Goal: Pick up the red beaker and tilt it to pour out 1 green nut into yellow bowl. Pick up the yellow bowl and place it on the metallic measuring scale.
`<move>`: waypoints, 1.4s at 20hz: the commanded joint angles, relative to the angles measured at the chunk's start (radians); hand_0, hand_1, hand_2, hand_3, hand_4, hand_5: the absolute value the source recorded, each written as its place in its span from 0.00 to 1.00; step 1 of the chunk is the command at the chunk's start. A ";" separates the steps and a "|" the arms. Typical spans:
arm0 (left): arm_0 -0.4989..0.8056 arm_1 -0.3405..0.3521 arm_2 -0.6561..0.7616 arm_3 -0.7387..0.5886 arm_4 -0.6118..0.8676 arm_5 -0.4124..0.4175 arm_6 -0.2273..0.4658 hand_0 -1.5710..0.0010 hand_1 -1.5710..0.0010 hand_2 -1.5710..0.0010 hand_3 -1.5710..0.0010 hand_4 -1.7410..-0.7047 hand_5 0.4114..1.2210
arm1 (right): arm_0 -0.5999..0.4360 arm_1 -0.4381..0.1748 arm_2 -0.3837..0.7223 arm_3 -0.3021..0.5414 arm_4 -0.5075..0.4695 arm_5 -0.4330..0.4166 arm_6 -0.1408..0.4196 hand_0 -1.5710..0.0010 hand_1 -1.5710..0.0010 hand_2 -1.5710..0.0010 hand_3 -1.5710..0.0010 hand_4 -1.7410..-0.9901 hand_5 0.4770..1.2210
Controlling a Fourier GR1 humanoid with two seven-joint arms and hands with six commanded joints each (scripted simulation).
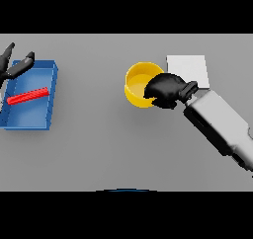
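Right robot hand (165, 90) curled on the yellow bowl (138, 82) rim beside the scale (190, 67); left robot hand (12, 62) spread open, empty.

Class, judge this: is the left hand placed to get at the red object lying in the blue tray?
Probably yes: the left hand hovers at the blue tray's far-left corner, and the red object lies uncovered.

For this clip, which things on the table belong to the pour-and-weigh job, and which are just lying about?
Belongs to the job:
yellow bowl, right hand curled on its rim
pale square scale behind the bowl
left hand, at the far left edge
red beaker lying in the blue tray

Just lying about:
blue tray

No upright beaker or green nut can be made out.
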 commanded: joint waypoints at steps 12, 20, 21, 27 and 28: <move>0.023 0.000 0.009 -0.053 0.023 0.011 0.053 1.00 1.00 1.00 1.00 0.87 0.40 | -0.073 -0.095 -0.121 0.138 0.004 -0.123 0.017 0.00 0.00 0.02 0.27 0.00 1.00; 0.019 0.006 0.011 -0.065 0.024 0.016 0.109 1.00 1.00 1.00 1.00 0.85 0.45 | -0.127 -0.076 -0.162 0.426 0.019 -0.259 -0.028 0.00 0.00 0.03 0.26 0.00 1.00; 0.023 0.002 0.004 -0.070 0.022 0.014 0.107 1.00 1.00 1.00 1.00 0.85 0.45 | -0.133 -0.073 -0.164 0.464 0.025 -0.280 -0.040 0.00 0.00 0.05 0.25 0.00 1.00; 0.020 0.008 0.001 -0.070 0.012 0.016 0.110 1.00 1.00 1.00 1.00 0.85 0.49 | -0.141 -0.045 -0.178 0.587 0.019 -0.320 -0.058 0.00 0.00 0.12 0.13 0.00 1.00; 0.020 0.001 -0.004 -0.074 0.010 0.021 0.115 1.00 1.00 1.00 1.00 0.85 0.49 | -0.142 -0.034 -0.177 0.603 0.022 -0.331 -0.049 0.00 0.00 0.12 0.13 0.00 1.00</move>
